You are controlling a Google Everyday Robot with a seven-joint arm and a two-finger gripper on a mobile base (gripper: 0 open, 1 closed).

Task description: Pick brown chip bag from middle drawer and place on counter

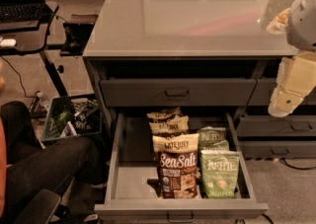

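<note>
Nearest us the middle drawer point(129, 171) stands open, brown chip bag point(177, 171) upright inside; our gripper point(285, 100) hangs below the counter point(197, 20) edge, fully open.

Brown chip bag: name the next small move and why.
Probably bring the gripper left and down toward the brown chip bag: it stands upright at the front of the open middle drawer, beside a green Kettle bag, while the gripper hangs right of the drawer.
</note>
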